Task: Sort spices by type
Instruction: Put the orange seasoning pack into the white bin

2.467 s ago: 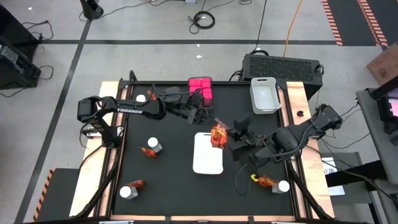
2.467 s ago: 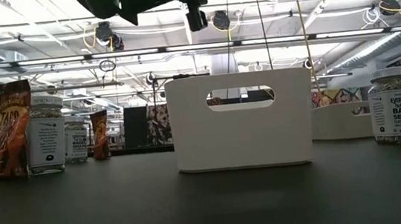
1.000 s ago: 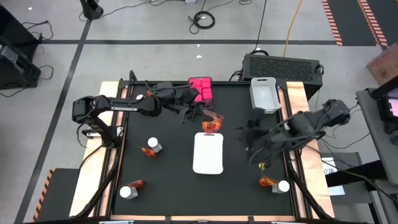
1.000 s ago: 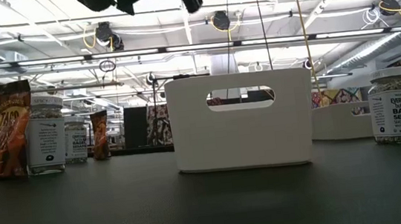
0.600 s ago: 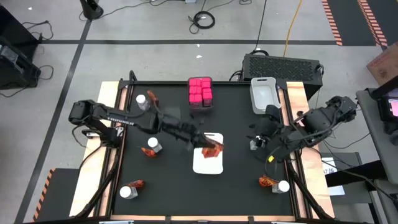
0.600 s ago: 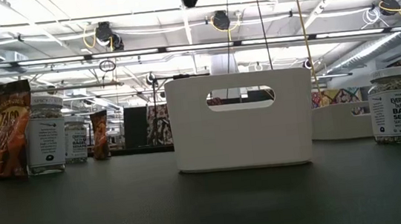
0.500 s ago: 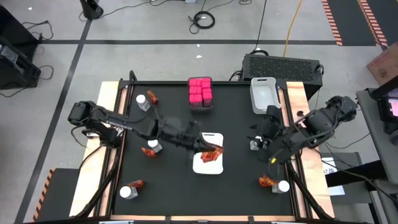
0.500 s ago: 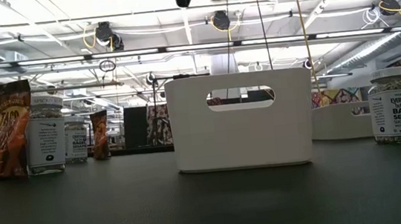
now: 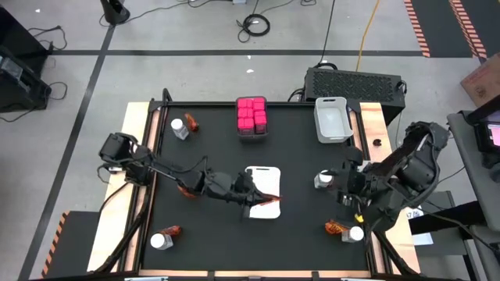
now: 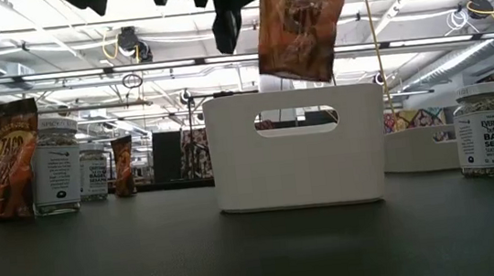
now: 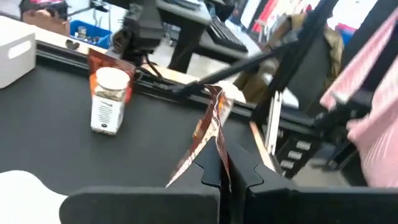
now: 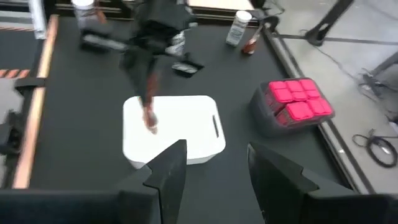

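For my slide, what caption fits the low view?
Left gripper dangles a red-orange spice packet above the white tray.

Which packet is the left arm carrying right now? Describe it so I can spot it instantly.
Find the white tray at the middle of the black table. The left gripper hangs over the tray's near edge, shut on a red-orange packet. It is the only packet in the air; the others stand beside white-capped jars.

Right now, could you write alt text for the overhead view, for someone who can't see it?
The left claw holds a red-orange packet over the near edge of a white tray at the centre of a black table. The right claw waits at the right side, near a white-capped jar. Pink boxes sit at the far edge.
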